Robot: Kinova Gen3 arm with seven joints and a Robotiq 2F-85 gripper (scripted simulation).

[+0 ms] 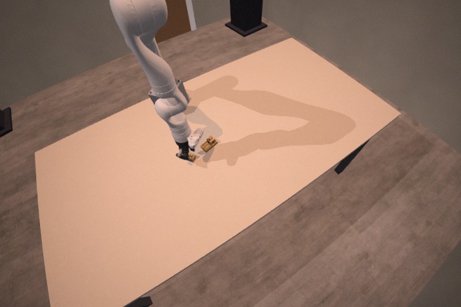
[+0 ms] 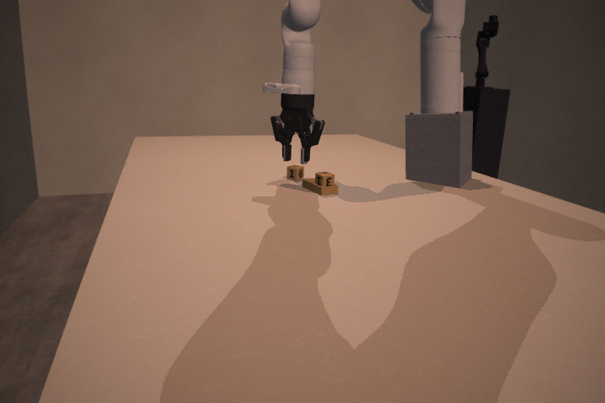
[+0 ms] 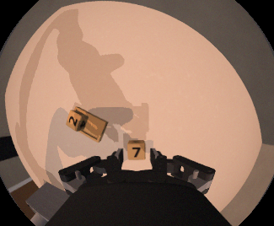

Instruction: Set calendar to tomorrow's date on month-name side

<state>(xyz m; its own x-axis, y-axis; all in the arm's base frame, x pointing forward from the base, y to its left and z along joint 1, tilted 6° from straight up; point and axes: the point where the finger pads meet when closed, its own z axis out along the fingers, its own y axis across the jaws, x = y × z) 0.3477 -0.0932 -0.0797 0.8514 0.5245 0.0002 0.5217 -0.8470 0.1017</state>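
Half open at the gripper [image 1: 184, 158] [image 2: 296, 154] [image 3: 137, 153], grips nothing; hovers above the loose cube [image 1: 192, 157] [image 2: 295, 173] [image 3: 136, 151], 7 up on the table [image 1: 130, 221] [image 2: 195, 218] [image 3: 176, 84]. Leaves the other cube [image 1: 211, 139] [image 2: 324, 179] [image 3: 74, 120], 2 up, at one end of the tray [image 1: 212, 146] [image 2: 329, 190] [image 3: 99, 138].

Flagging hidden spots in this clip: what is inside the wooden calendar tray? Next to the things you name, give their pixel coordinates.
One number cube [image 1: 211, 139] [image 2: 324, 179] [image 3: 76, 121] stands at one end, 2 on top; the rest is cube-free. The floor beneath it is covered.

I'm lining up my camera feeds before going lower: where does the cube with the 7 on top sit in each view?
Top: just left of centre, beside the gripper.
Exterior: centre, below the fingertips.
Wrist: lower centre, between the fingers.
Shared landmark: the wooden tray.
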